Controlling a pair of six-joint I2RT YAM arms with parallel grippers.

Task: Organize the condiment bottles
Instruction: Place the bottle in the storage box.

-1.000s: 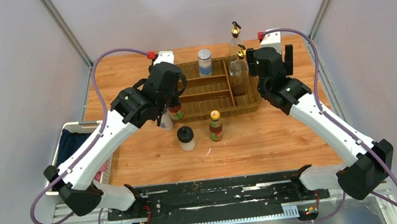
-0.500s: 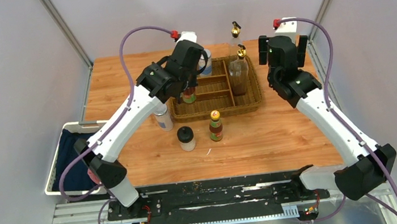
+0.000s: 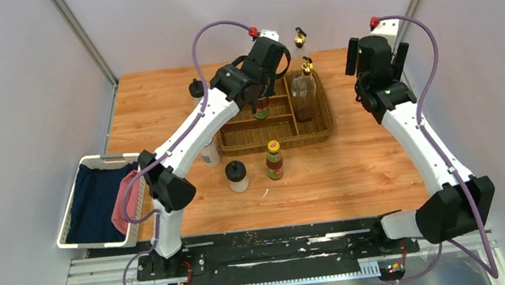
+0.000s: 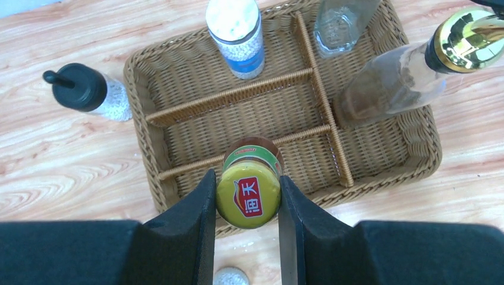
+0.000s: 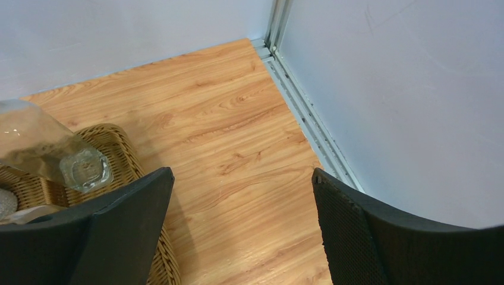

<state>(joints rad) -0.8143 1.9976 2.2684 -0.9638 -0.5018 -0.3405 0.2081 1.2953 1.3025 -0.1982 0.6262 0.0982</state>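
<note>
Gripping a sauce bottle (image 4: 248,199) by its yellow cap, the left pincer (image 4: 246,178) is clamped on both sides of the lid, with the bottle upright over the near-left compartments of the wicker tray (image 4: 145,148); whether its base touches the weave, cannot tell. Looks like rigid glass: smooth, moderately heavy with sauce, breakable if dropped. A cap-only hold may let it swing or twist, so a lower hold on the neck, or a slow straight descent, seems safer. Compartments are narrow, with thin dividers just beside the bottle's foot and the near rim close behind. Silver-lidded shaker (image 4: 235,32) stands in the far-left compartment, well apart. Tall cruet (image 4: 389,83) sits in the right compartment, its gold spout close to the left wrist in the top view, likely the main knock risk. Second cruet (image 4: 342,21) is at the tray's far edge, in or beyond it unclear. Right pincer (image 5: 241,178) gapes wide, nothing in it, over worktop (image 5: 238,136) right of the tray. Most open room is near the arms, where a second sauce bottle (image 3: 274,159) and a black-lidded jar (image 3: 237,175) stand.
</note>
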